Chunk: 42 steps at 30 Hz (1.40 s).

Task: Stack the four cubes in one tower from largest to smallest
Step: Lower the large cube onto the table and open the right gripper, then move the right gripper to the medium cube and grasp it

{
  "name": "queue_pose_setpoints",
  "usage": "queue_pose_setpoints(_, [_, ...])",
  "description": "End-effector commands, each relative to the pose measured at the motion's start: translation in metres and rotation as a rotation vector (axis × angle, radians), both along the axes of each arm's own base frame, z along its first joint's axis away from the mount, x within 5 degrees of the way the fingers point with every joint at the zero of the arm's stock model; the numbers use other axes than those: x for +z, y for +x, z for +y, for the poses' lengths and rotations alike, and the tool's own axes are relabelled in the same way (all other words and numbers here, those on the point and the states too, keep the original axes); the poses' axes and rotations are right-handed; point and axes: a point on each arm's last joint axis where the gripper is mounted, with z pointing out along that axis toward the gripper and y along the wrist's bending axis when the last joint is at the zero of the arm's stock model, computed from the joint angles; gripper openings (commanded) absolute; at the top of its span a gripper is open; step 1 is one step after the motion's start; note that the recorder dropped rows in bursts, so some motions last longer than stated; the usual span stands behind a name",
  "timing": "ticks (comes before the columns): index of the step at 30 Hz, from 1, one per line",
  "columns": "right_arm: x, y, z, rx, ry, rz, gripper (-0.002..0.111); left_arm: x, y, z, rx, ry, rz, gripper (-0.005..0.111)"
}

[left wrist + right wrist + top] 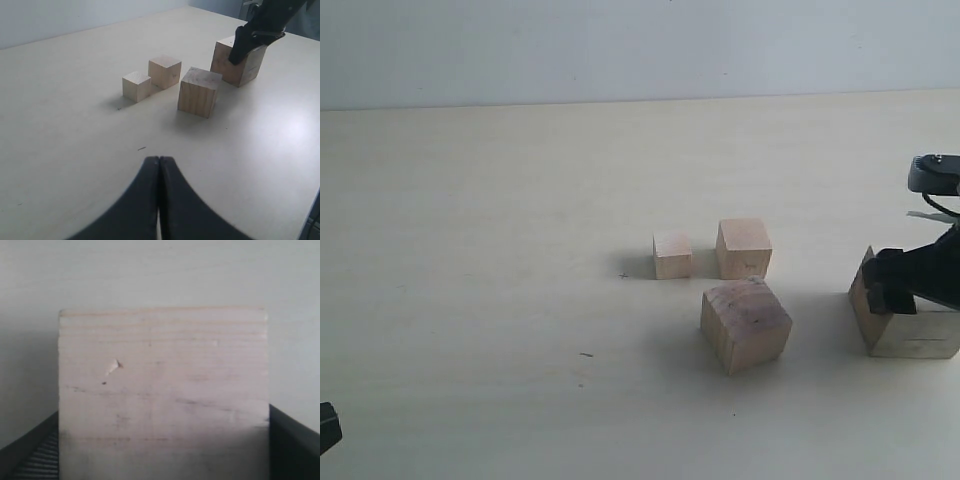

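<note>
Four pale wooden cubes sit apart on the table, with no tower standing. The smallest cube (672,255) (136,86) and the second cube (743,248) (164,71) sit side by side. The third cube (745,325) (199,92) rests nearer the front, turned at an angle. The largest cube (910,330) (237,65) (162,385) stands on the table at the far right. My right gripper (917,287) (162,455) is shut on it, its fingers (35,455) flush against both sides. My left gripper (160,161) is shut with nothing in it, well above bare table far left of the cubes.
The pale table (500,200) stretches wide to the left and back, ending at a white wall (620,45). A small dark mark (585,354) lies on the surface. The largest cube is close to the view's right border.
</note>
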Motion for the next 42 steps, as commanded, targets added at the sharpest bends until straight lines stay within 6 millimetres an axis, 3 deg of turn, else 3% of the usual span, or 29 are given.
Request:
queue_pose_setpoints(1, [-0.002,0.002,-0.001,0.003,-0.003,-0.006,0.084,0.001,0.000,0.000,0.001,-0.016,-0.008,0.000])
queue_pose_setpoints(9, [-0.002,0.002,-0.002,0.032,-0.016,-0.013,0.101,0.001,0.000,0.000,0.000,-0.013,-0.011,0.000])
queue_pose_setpoints(13, [0.004,0.005,-0.002,0.027,-0.012,-0.023,0.103,0.001,0.000,0.000,-0.003,-0.006,-0.019,0.000])
queue_pose_setpoints(22, [0.060,0.016,0.002,0.042,0.009,-0.081,0.103,0.001,0.000,0.000,-0.003,-0.008,-0.019,0.000])
queue_pose_setpoints(30, [0.106,0.001,0.028,0.199,0.249,-0.134,0.103,0.001,0.000,0.000,-0.003,-0.008,-0.019,0.000])
queue_pose_setpoints(33, [0.110,-0.008,0.041,0.273,0.364,-0.090,0.103,0.001,0.000,0.000,-0.003,-0.008,-0.019,0.000])
queue_pose_setpoints(42, [0.110,-0.012,0.083,0.458,0.349,-0.106,0.103,0.001,0.000,0.000,-0.003,-0.008,-0.019,0.000])
